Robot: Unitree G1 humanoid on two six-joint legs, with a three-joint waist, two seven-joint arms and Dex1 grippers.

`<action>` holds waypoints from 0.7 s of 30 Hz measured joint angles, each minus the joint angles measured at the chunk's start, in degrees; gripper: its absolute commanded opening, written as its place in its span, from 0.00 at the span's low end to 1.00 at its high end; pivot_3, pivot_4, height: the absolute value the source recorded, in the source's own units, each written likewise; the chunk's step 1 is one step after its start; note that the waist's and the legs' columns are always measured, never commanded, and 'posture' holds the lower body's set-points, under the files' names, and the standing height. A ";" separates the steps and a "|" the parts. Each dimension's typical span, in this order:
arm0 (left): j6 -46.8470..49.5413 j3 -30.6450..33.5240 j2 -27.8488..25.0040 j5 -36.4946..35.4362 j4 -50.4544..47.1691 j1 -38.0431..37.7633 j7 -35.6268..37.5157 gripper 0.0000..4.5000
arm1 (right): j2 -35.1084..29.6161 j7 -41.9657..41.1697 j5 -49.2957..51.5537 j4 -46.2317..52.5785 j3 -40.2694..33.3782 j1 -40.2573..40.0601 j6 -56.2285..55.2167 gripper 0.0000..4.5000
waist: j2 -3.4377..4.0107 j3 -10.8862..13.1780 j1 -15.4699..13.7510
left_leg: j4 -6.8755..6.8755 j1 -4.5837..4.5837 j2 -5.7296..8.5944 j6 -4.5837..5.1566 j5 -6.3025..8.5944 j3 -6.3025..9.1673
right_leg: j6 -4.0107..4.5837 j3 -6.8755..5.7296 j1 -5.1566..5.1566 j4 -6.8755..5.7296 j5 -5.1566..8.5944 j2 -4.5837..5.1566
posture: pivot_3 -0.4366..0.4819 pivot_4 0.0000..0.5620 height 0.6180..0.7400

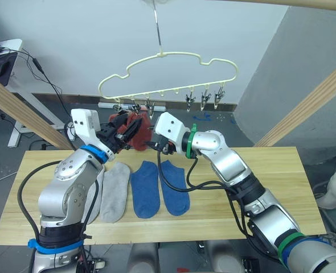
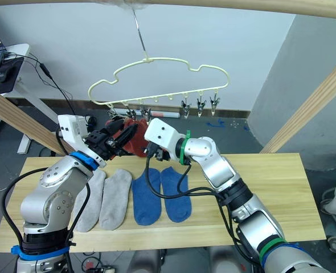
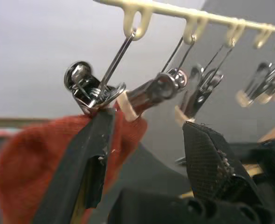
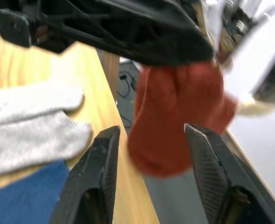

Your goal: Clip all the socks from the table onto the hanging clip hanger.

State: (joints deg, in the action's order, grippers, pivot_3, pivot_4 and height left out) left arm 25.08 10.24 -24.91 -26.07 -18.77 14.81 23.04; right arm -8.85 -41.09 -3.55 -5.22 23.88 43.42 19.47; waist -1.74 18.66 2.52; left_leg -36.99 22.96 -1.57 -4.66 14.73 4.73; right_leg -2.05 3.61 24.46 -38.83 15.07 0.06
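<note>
Writing: I can read no brand or label.
Red sock (image 1: 138, 132): hangs at the left end of the clip hanger (image 1: 168, 74), by a clip (image 3: 88, 88) — above the table's far edge.
My left gripper (image 3: 149, 154): jaws open, one finger against the sock just under that clip.
My right gripper (image 4: 151, 154): jaws open — sock between them.
Table (image 1: 270, 182): two grey socks (image 1: 114, 190), two blue socks (image 1: 159, 187) lying flat.

Rust-red sock (image 4: 175, 116): soft fuzzy knit, matt.
Grey socks (image 1: 115, 190): matt knit.
Blue socks (image 1: 145, 190): matt knit.
Clips (image 3: 151, 91): shiny bare metal.
Clip hanger (image 1: 168, 71): smooth pale-yellow coating.
Table (image 1: 270, 182): light grained wood planks.
Left fingers (image 3: 207, 158): black, rough textured pad.
</note>
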 measured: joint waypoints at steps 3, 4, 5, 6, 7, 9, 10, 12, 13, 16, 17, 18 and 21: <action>-6.47 -2.21 0.64 5.28 0.14 -1.34 -0.01 0.58 | -3.97 -1.47 0.21 5.10 -0.49 -2.35 0.80 0.52 | 0.00 0.00 -0.52 | 0.00 0.01 0.01 0.02 0.01 -0.01 | 0.00 0.01 0.00 0.01 0.00 0.00 | 0.47 0.55 0.96; -8.27 -2.93 0.88 6.70 0.18 -1.47 -0.03 0.58 | -5.07 -1.97 0.39 6.67 -0.84 -3.17 1.19 0.52 | 0.00 0.00 -0.59 | 0.00 0.00 0.02 0.02 0.01 -0.01 | 0.00 0.01 0.00 0.02 0.00 0.00 | 0.47 0.55 0.96; -10.30 -3.86 1.56 8.36 0.19 -1.69 -0.13 0.58 | -6.19 -2.71 0.88 8.84 -1.44 -4.45 1.47 0.52 | 0.00 0.00 -0.69 | 0.00 -0.01 0.01 0.02 0.01 -0.01 | 0.00 0.01 -0.01 0.01 0.00 0.00 | 0.47 0.55 0.96; -11.57 -4.59 2.18 9.41 0.33 -1.89 -0.23 0.58 | -7.08 -3.18 1.50 10.16 -1.75 -4.98 1.92 0.52 | 0.00 0.00 -0.67 | -0.01 0.00 0.01 0.02 0.01 -0.03 | 0.00 0.02 -0.01 0.02 0.00 0.00 | 0.47 0.55 0.96; -13.10 -5.66 2.93 10.66 0.57 -1.96 -0.48 0.58 | -8.12 -3.85 2.35 11.97 -2.59 -5.82 2.49 0.52 | 0.00 0.00 -0.67 | -0.01 0.00 0.02 0.03 0.01 -0.03 | 0.00 0.03 -0.01 0.00 0.00 -0.01 | 0.46 0.56 0.96; -15.48 -6.85 4.41 12.53 1.28 -1.88 -1.19 0.58 | -10.06 -4.91 3.76 14.90 -4.20 -6.92 3.51 0.52 | 0.00 0.00 -0.68 | -0.03 0.00 0.03 0.03 0.01 -0.04 | 0.00 0.04 -0.01 -0.01 0.00 -0.01 | 0.46 0.56 0.96; -16.58 -7.34 5.22 13.40 1.62 -1.81 -1.46 0.58 | -11.32 -5.40 4.93 16.40 -5.23 -7.51 4.08 0.52 | 0.00 0.00 -0.68 | -0.03 0.00 0.03 0.03 0.01 -0.03 | 0.00 0.04 -0.01 -0.02 0.00 -0.02 | 0.45 0.56 0.96; -18.84 -8.33 6.16 14.85 2.98 -1.55 -1.73 0.58 | -13.09 -6.41 7.19 18.82 -7.80 -8.37 5.52 0.52 | 0.00 0.00 -0.65 | -0.03 -0.01 0.04 0.04 0.01 -0.05 | 0.00 0.05 -0.02 -0.02 0.00 -0.03 | 0.44 0.57 0.96; -19.78 -8.52 6.70 15.34 3.76 -1.52 -1.92 0.58 | -13.68 -6.75 8.20 19.87 -8.79 -8.73 6.22 0.52 | 0.00 0.00 -0.65 | -0.03 -0.02 0.02 0.04 0.01 -0.05 | 0.00 0.05 -0.02 -0.03 0.00 -0.04 | 0.44 0.57 0.96; -22.95 -9.22 8.56 17.46 7.39 -0.93 -2.82 0.58 | -15.29 -7.37 11.56 22.65 -11.81 -9.28 8.64 0.52 | 0.00 0.00 -0.38 | -0.03 -0.03 0.01 0.05 0.01 -0.06 | 0.00 0.06 -0.02 -0.03 0.00 -0.07 | 0.43 0.57 0.96; -23.89 -9.40 9.14 18.18 8.59 -0.37 -3.42 0.58 | -15.67 -7.38 12.05 23.20 -12.32 -9.35 9.20 0.52 | 0.00 0.00 -0.38 | -0.03 -0.02 0.01 0.05 0.01 -0.06 | 0.00 0.05 -0.02 -0.03 0.00 -0.08 | 0.42 0.57 0.96; -24.48 -9.51 9.58 18.53 9.31 0.03 -3.72 0.58 | -15.94 -7.37 12.39 23.51 -12.68 -9.49 9.63 0.52 | 0.00 0.00 -0.37 | -0.03 -0.02 0.01 0.05 0.01 -0.05 | 0.00 0.05 -0.02 -0.03 0.00 -0.08 | 0.42 0.58 0.96; -26.40 -9.92 10.71 19.42 12.02 1.90 -3.86 0.58 | -17.16 -7.15 13.86 24.38 -13.65 -10.38 10.97 0.52 | 0.00 0.00 -0.39 | -0.03 -0.02 0.03 0.06 0.01 -0.07 | 0.00 0.06 -0.03 -0.03 0.00 -0.08 | 0.41 0.58 0.96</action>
State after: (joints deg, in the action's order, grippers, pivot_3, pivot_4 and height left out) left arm -1.31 0.31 -14.20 -6.65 -6.75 16.71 19.18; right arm -26.02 -48.25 10.30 19.16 10.23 33.04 30.43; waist -1.74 18.66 2.13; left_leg -37.02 22.94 -1.54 -4.60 14.74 4.66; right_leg -2.06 3.67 24.43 -38.86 15.07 -0.02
